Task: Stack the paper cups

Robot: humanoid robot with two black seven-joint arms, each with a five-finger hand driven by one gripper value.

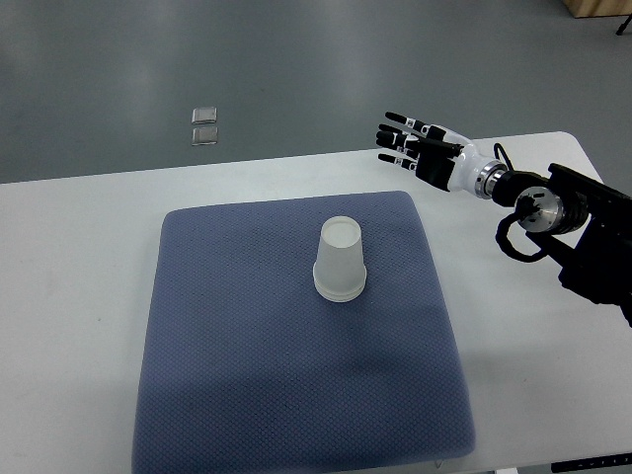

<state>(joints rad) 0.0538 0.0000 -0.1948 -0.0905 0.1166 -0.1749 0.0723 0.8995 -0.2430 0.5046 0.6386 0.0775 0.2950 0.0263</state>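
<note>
Blue-grey woven mat (296,375) lying flat on white table (69,296), taking up most of centre. Mat edges running slightly skewed w/ respect to table edge, rounded corners showing.

Paper cups (341,260) sitting upside down on mat, roughly mid-mat, a bit toward far side. White, translucent-looking. Closed base facing up; a double rim line showing at the bottom, so looking like more than one cup nested together, though exact count can't be told. Stack standing upright, not tilting, resting on mat alone, nothing touching it.

Right hand (420,150) hovering over far right part of table, just past mat's far right corner. Arm (553,212) coming in from right edge, black links and cable loop near the wrist, white cuff behind the palm. Fingers (400,120) stretching out straight and spread apart, pointing toward pic left, holding nothing. Hand sitting well apart from cups, up and to the right of them, not touching mat.

Left arm not showing anywhere.

Beyond table: grey floor (296,59) filling top of view. Two small clear square objects (204,127) lying on floor, one just behind the other, near top centre-left; what they are can't be told. Corner of a wooden-looking thing (597,8) peeking in at top right.

Table surface right of mat bare under arm, arm shadow faint on it.
</note>
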